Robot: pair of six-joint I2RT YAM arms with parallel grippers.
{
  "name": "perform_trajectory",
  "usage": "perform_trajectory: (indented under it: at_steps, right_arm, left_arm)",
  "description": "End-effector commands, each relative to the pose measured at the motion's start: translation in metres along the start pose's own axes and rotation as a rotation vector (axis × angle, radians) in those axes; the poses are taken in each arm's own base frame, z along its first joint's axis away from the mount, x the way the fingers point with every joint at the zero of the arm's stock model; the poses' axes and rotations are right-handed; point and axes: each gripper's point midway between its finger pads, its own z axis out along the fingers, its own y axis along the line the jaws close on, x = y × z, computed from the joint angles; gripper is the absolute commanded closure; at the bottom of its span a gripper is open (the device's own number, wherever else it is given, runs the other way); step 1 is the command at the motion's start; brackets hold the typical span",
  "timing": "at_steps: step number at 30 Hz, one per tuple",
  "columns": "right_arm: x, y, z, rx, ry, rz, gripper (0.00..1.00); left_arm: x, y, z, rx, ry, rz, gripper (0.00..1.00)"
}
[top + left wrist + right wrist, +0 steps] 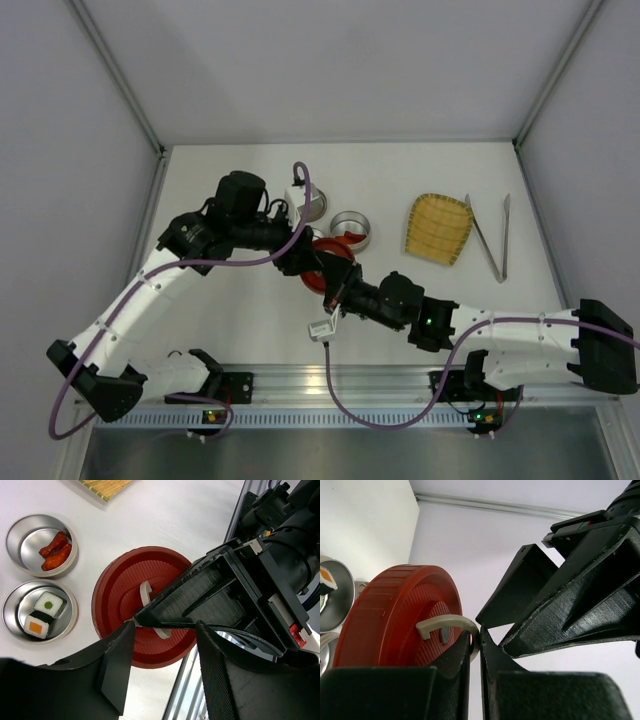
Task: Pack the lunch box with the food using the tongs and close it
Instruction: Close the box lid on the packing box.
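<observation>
The lunch box's red ribbed lid (pixel 322 258) hangs between the two arms, and my right gripper (pixel 479 640) is shut on its grey handle (pixel 445 622). My left gripper (pixel 164 630) stands open right beside that grip, its fingers (pixel 520 590) holding nothing. Two white sushi rolls (pixel 49 603) lie in one steel tin (pixel 10 607). Red food bits (pixel 56 551) lie in a second tin (pixel 12 532). The silver tongs (pixel 490 237) rest on the table at the far right, away from both grippers.
A yellow ribbed mat (pixel 438 228) lies just left of the tongs. Both steel tins (pixel 350 230) stand at the table's middle back, close behind the lid. Purple cables (pixel 300 195) loop over the left arm. The aluminium rail (pixel 330 380) runs along the near edge.
</observation>
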Motion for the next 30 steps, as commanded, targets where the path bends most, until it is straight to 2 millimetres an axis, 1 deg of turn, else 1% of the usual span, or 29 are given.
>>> perform_trajectory:
  at_steps: [1, 4, 7, 9, 15, 21, 26, 28, 30]
  right_arm:
    - [0.003, -0.062, -0.005, 0.181, 0.018, 0.05, 1.0]
    - [0.005, -0.067, -0.007, 0.19, 0.021, 0.072, 1.0]
    - [0.006, -0.068, -0.009, 0.19, 0.023, 0.084, 1.0]
    - [0.006, -0.069, -0.011, 0.194, 0.024, 0.085, 1.0]
    - [0.005, -0.071, -0.006, 0.191, 0.028, 0.083, 1.0]
    - [-0.002, -0.069, -0.002, 0.178, 0.016, 0.073, 1.0]
    - [-0.005, -0.069, 0.002, 0.173, 0.01, 0.08, 1.0]
    - [-0.005, -0.069, 0.003, 0.172, 0.011, 0.083, 1.0]
    - [-0.004, -0.073, 0.004, 0.178, 0.016, 0.101, 1.0]
  left_arm:
    - [0.007, -0.009, -0.004, 0.023, 0.007, -0.011, 0.44]
    - [0.013, -0.009, -0.005, 0.022, 0.016, 0.0, 0.46]
    - [0.017, -0.014, -0.007, 0.039, 0.011, 0.008, 0.48]
    - [0.016, -0.016, -0.006, 0.051, 0.007, 0.006, 0.48]
    - [0.007, -0.013, -0.002, 0.049, -0.01, 0.005, 0.5]
    - [-0.007, -0.012, -0.001, 0.049, -0.036, 0.011, 0.53]
    - [-0.012, -0.011, 0.0, 0.041, -0.046, 0.018, 0.56]
    - [-0.011, -0.011, 0.003, 0.043, -0.04, 0.018, 0.6]
    - [-0.009, -0.011, 0.004, 0.047, -0.033, 0.015, 0.63]
